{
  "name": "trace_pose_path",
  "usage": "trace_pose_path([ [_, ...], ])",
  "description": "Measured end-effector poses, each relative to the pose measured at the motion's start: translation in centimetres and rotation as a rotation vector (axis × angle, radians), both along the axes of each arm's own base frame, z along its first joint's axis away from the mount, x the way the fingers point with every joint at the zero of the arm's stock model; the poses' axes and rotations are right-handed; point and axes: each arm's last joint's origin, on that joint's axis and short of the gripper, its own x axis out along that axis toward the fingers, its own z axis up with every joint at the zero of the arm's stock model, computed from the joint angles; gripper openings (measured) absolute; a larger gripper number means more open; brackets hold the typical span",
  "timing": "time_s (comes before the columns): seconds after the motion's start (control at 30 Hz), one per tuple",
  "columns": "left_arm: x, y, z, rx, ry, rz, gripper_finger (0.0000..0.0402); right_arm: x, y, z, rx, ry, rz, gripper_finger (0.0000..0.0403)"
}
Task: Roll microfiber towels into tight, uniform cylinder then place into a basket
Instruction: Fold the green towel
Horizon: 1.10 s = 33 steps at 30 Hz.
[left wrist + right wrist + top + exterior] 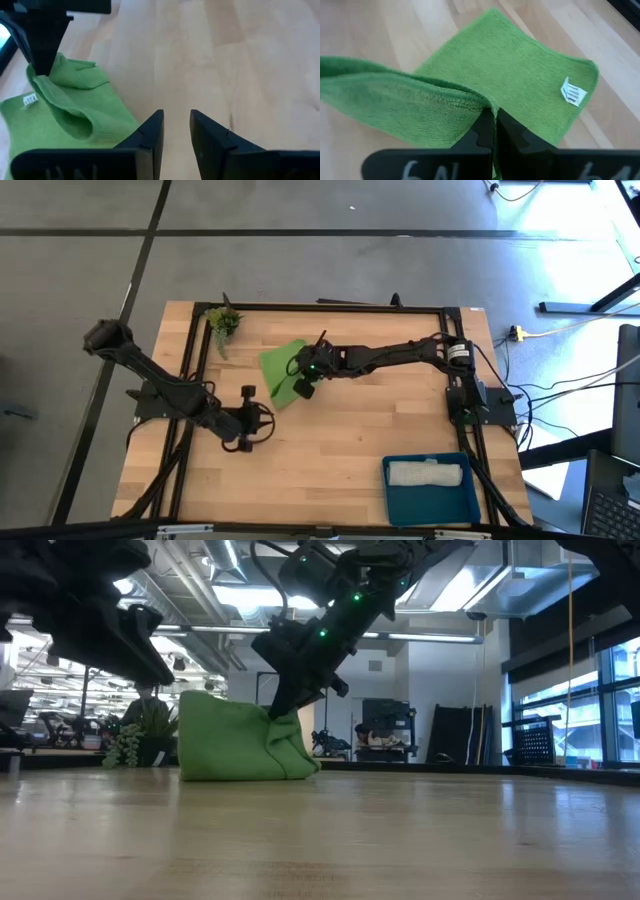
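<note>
Towels are at two different stages — the pale grey-white towel (425, 473) already lies rolled inside the blue basket (432, 505) at the front right corner of the bench (340, 450), so you can count half of the task as done. The green towel (283, 367) is not rolled yet; it lies partly flat near the back of the bench, with one edge lifted and folded over. The right end effector (305, 383) is clenched on this lifted edge, as the right wrist view shows the fingers pinched together on the cloth. The left end effector (250, 430) is moving just in front of the towel, its fingers parted and holding nothing.

I judge that rolling and placing the green towel is what remains. You have wide bare wood between towel and basket. A small plant sprig (224, 321) stands near the towel's back-left side — keep away from it.
</note>
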Motion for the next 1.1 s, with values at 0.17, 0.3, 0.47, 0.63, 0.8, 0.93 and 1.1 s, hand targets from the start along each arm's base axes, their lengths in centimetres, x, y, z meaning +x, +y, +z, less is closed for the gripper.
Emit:
trace_pose_path([
  [0.17, 1.3, 1.2, -1.4, 0.115, 0.071, 0.025, 0.0082, 0.0, 0.0, 0.0, 0.000, -0.007, 0.001, 0.0006],
  [0.3, 2.3, 3.1, -2.3, 0.187, 0.104, 0.144, 0.0082, 0.0, -0.1, 0.0, 0.001, -0.007, -0.003, 0.0006],
  [0.47, 3.1, 5.4, -3.0, 0.230, 0.132, 0.287, 0.0082, 0.0, -0.1, 0.0, 0.001, -0.007, -0.002, 0.0006],
  [0.63, 3.4, 7.1, -3.7, 0.226, 0.174, 0.357, 0.0082, 0.0, -0.1, 0.0, 0.001, -0.006, -0.002, 0.0006],
  [0.8, 3.7, 8.3, -5.0, 0.178, 0.256, 0.364, 0.0082, 0.0, -0.1, 0.0, 0.001, -0.006, -0.002, 0.0007],
  [0.93, 3.8, 8.9, -6.0, 0.184, 0.311, 0.386, 0.0082, 0.0, -0.1, 0.0, -0.015, 0.002, 0.015, 0.0026],
  [1.1, 3.7, 9.2, -6.4, 0.182, 0.344, 0.391, 0.0082, 0.0, -0.2, 0.0, -0.018, 0.002, 0.014, 0.0058],
])
